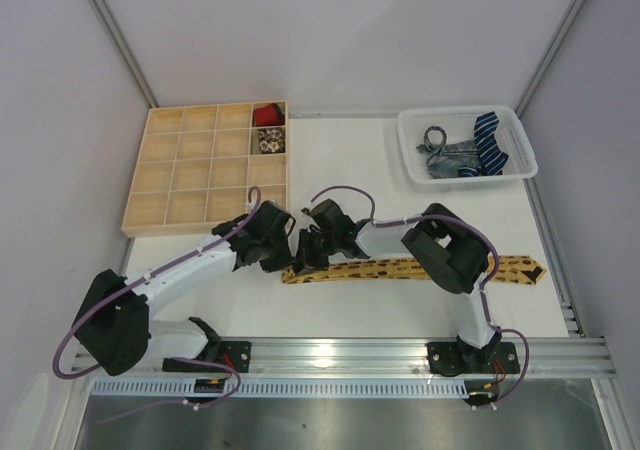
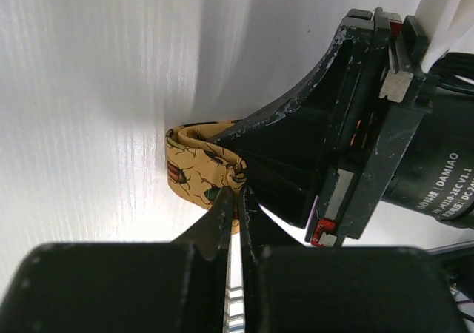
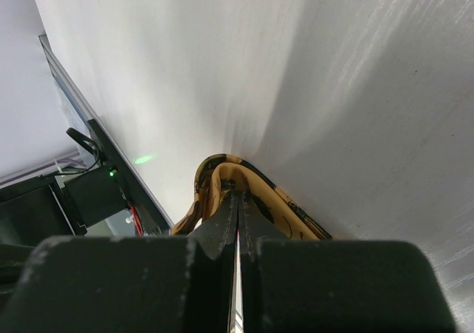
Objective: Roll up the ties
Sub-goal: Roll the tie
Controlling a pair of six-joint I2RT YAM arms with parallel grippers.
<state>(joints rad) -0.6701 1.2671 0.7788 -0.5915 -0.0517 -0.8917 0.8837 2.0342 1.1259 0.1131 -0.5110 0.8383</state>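
While the mustard-yellow tie lies flat across the near part of the desk, its left end is curled into a small loop. The left gripper has its jaws pinched on that loop, and the right gripper clamps it too, right alongside. 2 more ties lie in the white basket. A red roll and a pale roll sit in the wooden tray.

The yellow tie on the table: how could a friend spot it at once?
On the white table, look along the near edge. The mustard-yellow tie lies stretched there, one end pinched by the left gripper and right gripper. It has dark spots; the ties in the basket are blue and grey.
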